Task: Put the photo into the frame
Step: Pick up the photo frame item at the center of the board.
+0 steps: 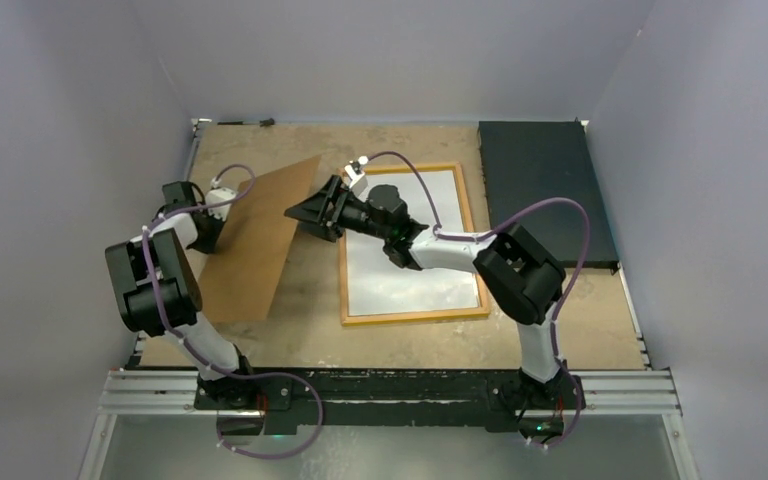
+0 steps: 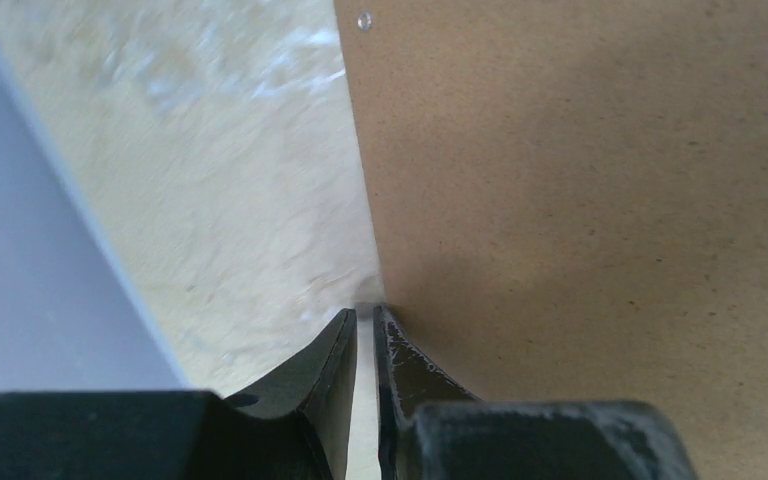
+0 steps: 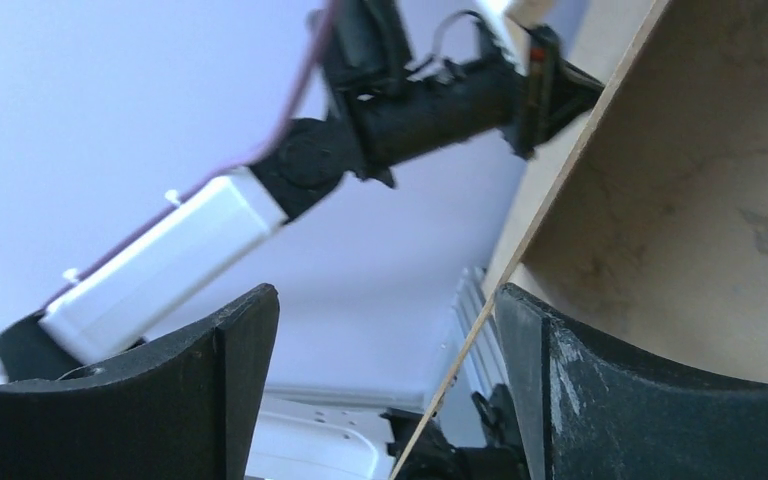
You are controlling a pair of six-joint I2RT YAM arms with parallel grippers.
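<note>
Two grippers are noted above the table (image 1: 300,345). The left gripper (image 2: 365,312) is set at the left side, its jaws closed beside the left edge of the backing board (image 1: 260,240), which is held tilted; whether the board's near edge rests on the table cannot be told. The right gripper (image 1: 308,212) is stretched leftward across the frame (image 1: 415,317), with its fingers (image 3: 230,380) spread wide about the board's right edge; contact there cannot be confirmed. One board, one frame, one photo (image 1: 410,275) and one dark mat (image 1: 540,190) are counted. The photo is recorded lying inside the frame, white side up. Its upper part is covered by the right arm (image 1: 450,250), and its printed face is not seen.
</note>
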